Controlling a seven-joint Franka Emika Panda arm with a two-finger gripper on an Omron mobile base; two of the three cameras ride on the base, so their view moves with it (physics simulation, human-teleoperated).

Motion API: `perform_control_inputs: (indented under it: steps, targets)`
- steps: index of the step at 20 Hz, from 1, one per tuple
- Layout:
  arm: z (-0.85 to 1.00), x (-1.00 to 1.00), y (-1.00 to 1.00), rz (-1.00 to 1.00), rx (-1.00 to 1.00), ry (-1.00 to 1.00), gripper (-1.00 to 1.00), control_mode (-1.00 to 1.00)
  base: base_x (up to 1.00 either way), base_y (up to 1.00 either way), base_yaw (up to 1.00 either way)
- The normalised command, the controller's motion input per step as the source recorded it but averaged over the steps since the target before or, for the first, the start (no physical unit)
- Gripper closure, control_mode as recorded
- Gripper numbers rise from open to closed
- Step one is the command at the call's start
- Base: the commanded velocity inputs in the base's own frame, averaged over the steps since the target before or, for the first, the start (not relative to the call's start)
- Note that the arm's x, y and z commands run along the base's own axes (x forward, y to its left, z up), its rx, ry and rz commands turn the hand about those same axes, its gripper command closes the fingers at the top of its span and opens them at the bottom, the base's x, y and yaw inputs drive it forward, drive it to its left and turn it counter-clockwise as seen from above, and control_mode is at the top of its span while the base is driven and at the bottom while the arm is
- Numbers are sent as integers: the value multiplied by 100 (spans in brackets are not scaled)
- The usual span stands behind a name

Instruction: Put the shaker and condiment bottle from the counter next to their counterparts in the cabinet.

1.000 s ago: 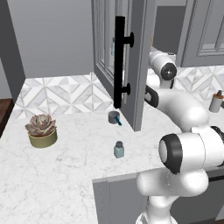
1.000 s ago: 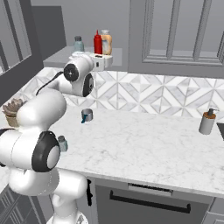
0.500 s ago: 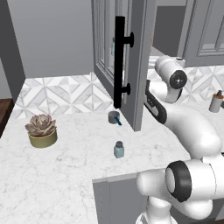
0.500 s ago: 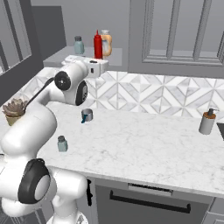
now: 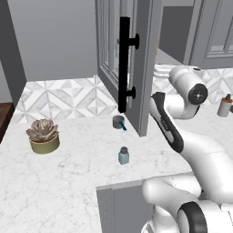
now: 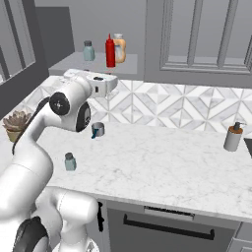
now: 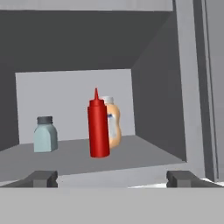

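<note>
The red condiment bottle (image 7: 99,129) (image 6: 110,50) stands upright on the open cabinet's shelf (image 7: 135,155) (image 6: 69,64), touching an orange white-capped bottle (image 7: 113,124) (image 6: 119,47). A pale blue-grey shaker (image 7: 45,134) (image 6: 88,50) with a grey cap stands on the same shelf, to the left. A second shaker (image 5: 123,155) (image 6: 70,161) like it sits on the marble counter (image 6: 162,157) near its front edge. My gripper (image 7: 113,178) (image 6: 112,82) is open and empty, just in front of the shelf edge and facing the red bottle.
The cabinet door (image 5: 143,68) with its black bar handle (image 5: 124,63) hangs open over the counter. On the counter sit a small grey cup with a blue handle (image 5: 119,122) (image 6: 97,130), a potted succulent (image 5: 43,135) (image 6: 15,123) and a brown-topped dispenser bottle (image 6: 233,136) (image 5: 224,105).
My hand has drawn back and down from the shelf, leaving the red bottle standing there. The upper arm has swung with it.
</note>
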Motion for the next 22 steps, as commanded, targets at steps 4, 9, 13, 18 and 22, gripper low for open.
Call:
perform_control_inputs:
  steps: [4,9,13,18,22]
  targets:
    - [0,-69,-11,11,0,0,-100,-100,0,0,0]
    - [0,-68,-16,16,0,1,-100,-100,0,0,0]
    - [-5,-68,-14,16,0,0,-100,-100,0,0,0]
    - [-39,-54,-2,15,-2,1,-100,-100,0,0,0]
    - [-90,-21,21,14,-13,0,-100,-100,0,0,0]
